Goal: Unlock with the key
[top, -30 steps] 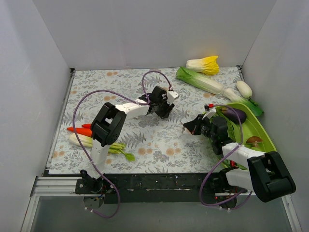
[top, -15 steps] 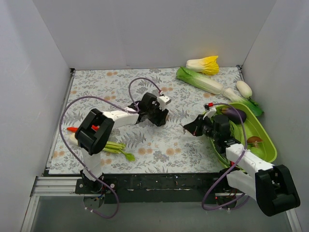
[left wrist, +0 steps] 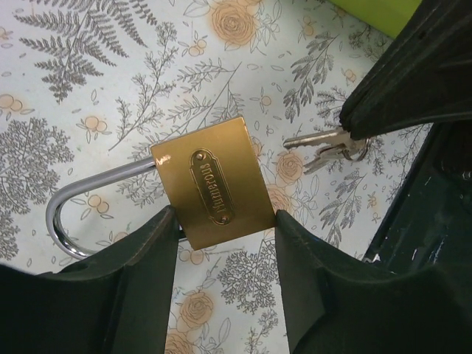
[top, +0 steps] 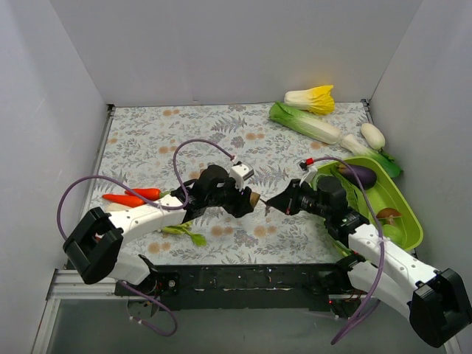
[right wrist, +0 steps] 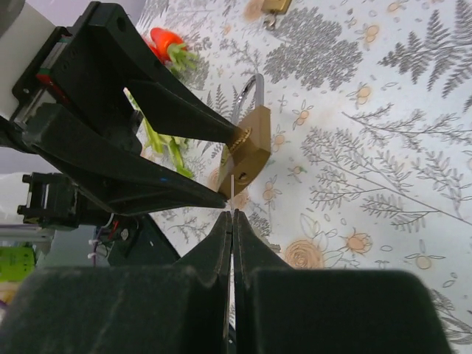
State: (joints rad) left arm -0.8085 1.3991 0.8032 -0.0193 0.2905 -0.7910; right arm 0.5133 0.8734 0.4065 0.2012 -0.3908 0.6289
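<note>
Now thin shiny silver key [left wrist: 321, 147] tight between right fingers [right wrist: 249, 252], brass padlock [left wrist: 214, 184] between left fingers [left wrist: 140, 273].

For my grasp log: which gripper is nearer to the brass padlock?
Left. The left gripper clamps the brass padlock by its sides; the right gripper holds the key close beside it.

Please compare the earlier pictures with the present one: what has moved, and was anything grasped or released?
The left gripper, shut on the brass padlock, came toward the near edge. The right gripper, shut on the key, moved slightly left, so key and padlock almost meet. No grasping or releasing is visible. The cabbage and green tray stayed in place.
</note>
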